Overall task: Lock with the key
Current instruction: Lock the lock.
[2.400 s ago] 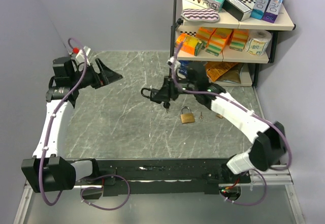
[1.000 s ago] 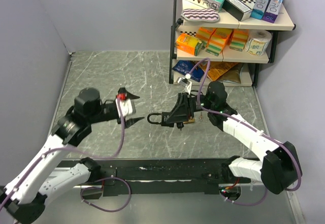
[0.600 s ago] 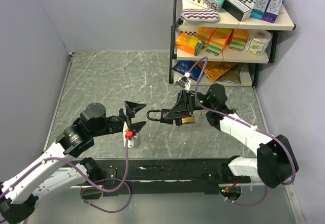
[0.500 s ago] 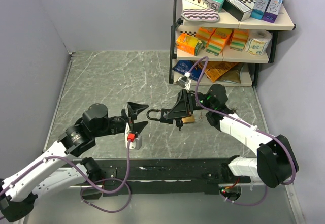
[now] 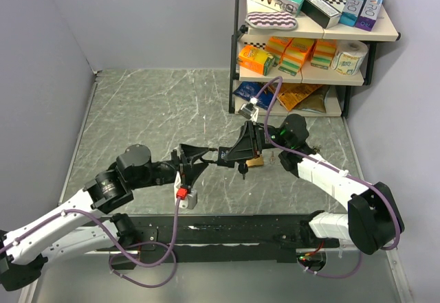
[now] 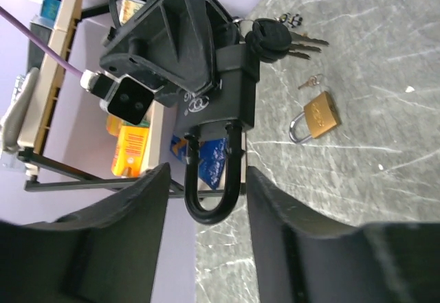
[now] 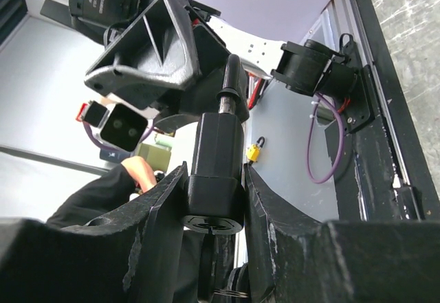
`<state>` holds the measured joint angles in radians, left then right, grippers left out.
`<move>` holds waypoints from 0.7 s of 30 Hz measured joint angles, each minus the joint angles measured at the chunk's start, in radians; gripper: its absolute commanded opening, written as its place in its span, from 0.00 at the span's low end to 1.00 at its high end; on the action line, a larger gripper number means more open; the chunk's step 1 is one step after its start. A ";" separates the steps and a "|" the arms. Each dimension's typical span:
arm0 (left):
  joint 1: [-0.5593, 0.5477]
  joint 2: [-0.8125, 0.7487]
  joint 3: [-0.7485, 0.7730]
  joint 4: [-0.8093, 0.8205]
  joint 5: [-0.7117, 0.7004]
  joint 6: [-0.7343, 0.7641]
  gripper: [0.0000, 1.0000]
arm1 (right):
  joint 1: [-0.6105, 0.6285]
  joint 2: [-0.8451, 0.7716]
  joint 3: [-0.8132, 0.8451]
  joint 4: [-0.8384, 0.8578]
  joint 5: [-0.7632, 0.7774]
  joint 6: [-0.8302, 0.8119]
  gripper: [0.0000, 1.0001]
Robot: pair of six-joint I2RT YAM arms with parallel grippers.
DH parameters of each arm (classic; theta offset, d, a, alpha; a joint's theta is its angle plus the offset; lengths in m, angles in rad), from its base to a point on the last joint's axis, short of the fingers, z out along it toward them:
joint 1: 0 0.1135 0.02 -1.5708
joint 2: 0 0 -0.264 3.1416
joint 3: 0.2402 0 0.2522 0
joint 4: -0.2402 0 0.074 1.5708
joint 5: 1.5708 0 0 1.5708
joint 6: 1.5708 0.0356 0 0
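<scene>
My right gripper is shut on the body of a black padlock and holds it above the table, shackle pointing left. In the right wrist view the padlock body is clamped between my fingers. A bunch of black-headed keys sticks out of its base. My left gripper is open, one finger on each side of the shackle without touching it. The left gripper is empty.
A brass padlock and a small loose key lie on the marble table under the right arm. A shelf rack with boxes and packets stands at the back right. Grey walls bound the left and back.
My left arm has swung from the back left to the front centre and brought its open fingers round the shackle. My right gripper has carried the black padlock a little toward the front and turned it.
</scene>
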<state>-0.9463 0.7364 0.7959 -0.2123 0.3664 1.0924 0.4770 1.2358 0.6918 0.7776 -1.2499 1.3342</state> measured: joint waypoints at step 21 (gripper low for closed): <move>-0.136 0.015 -0.129 0.155 -0.213 0.129 0.36 | 0.001 0.000 -0.054 -0.022 0.025 0.075 0.00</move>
<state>-1.0824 0.7517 0.6674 -0.0574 0.1532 1.2209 0.4782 1.2358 0.6380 0.7555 -1.2251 1.4090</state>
